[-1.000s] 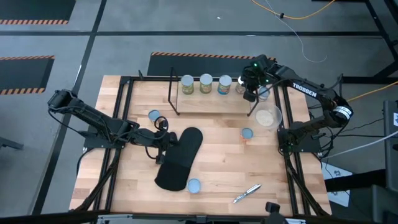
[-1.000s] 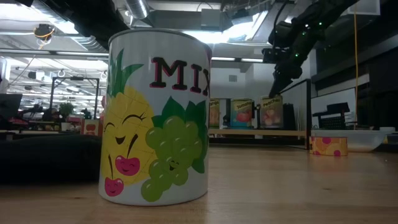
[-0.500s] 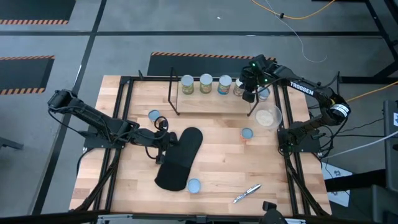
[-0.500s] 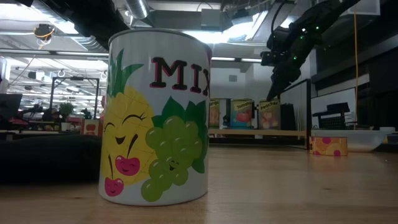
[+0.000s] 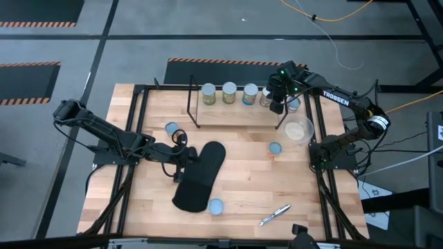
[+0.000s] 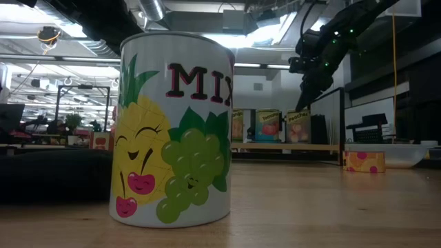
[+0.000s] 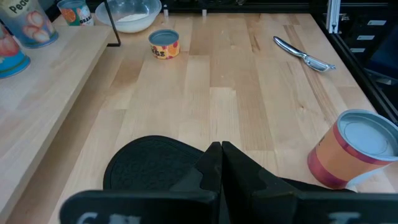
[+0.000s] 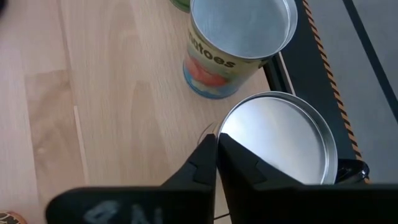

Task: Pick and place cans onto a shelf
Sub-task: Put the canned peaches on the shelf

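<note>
The surface (image 5: pixel 242 180) is pale, smooth planked wood with a faint sheen. The shelf (image 5: pixel 235 116) pairs a light wooden board with thin black metal rods. The cans (image 8: pixel 239 43) have bright, mirror-smooth metal tops and glossy printed paper labels — one (image 6: pixel 172 127) shows cartoon fruit. A dark oven mitt looks matt and finely pebbled. The bowl (image 7: pixel 129 14) is clear and glossy — the pen-like item (image 7: pixel 305 53) polished metal.

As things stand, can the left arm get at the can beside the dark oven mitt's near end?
Probably yes: that can stands alone on bare table, nothing over it. The left gripper is held shut above the mitt.
</note>
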Tool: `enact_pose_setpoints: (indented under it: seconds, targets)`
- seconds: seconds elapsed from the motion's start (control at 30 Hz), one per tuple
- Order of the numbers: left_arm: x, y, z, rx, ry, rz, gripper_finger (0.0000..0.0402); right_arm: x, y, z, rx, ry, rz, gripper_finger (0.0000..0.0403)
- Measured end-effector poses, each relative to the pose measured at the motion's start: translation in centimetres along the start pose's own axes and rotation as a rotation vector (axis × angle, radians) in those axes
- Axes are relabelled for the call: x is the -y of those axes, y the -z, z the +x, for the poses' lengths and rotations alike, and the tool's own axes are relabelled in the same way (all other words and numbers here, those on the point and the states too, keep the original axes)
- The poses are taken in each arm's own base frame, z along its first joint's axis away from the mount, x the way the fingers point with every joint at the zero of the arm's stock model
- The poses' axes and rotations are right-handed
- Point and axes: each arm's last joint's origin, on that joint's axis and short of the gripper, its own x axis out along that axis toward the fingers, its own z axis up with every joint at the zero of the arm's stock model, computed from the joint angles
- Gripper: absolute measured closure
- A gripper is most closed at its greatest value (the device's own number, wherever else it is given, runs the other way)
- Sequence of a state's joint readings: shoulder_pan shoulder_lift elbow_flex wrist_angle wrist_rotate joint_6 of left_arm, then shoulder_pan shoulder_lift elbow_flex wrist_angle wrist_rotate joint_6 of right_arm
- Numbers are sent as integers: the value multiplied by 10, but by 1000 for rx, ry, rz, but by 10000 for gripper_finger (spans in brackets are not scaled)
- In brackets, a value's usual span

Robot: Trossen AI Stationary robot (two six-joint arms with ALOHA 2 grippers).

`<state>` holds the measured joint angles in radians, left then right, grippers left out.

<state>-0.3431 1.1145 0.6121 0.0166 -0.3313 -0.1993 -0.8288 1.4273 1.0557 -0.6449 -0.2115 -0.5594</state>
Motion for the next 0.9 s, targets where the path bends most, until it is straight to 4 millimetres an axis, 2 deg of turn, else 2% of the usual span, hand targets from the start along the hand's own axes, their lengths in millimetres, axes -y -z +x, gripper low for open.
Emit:
enact_pose_setpoints:
  seconds: [0.9]
  targets:
    - [0, 0, 0, 0, 0, 0, 398, 0, 0, 0, -2, -1, 0, 374]
